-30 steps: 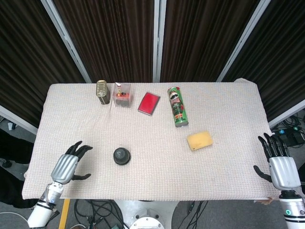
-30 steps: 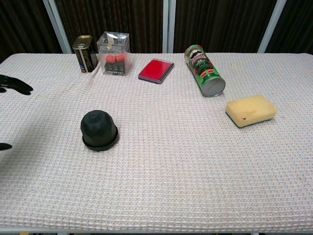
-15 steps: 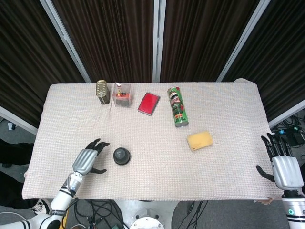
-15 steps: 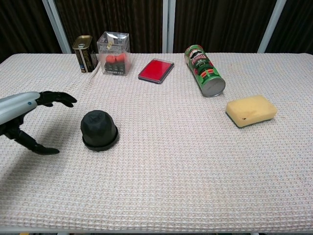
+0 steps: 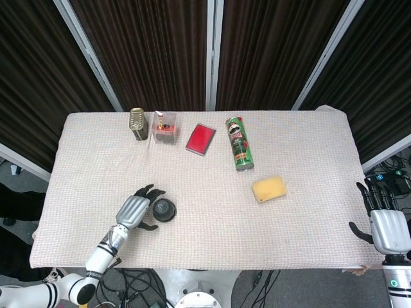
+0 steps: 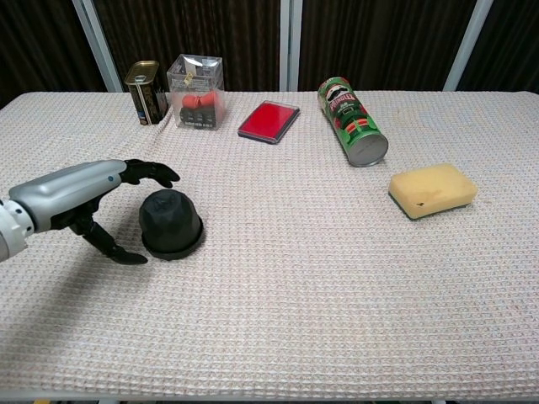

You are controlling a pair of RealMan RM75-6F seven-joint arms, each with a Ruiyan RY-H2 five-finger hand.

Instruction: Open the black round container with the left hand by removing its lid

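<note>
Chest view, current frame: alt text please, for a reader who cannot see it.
The robot's left hand, fingers spread, brackets the black round container from its left side, lid still on. Farther back on the white cloth lie a tin, a clear box, a red case, a chips can and a yellow sponge.

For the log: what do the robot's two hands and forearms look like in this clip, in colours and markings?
Both match: the left hand and the right hand have a silver-grey shell over the back and slim black fingers. The wrists turn white, and the right one carries a small green ring light. The left forearm is white with a dark band at its joint. No loose cables or sleeves show.
</note>
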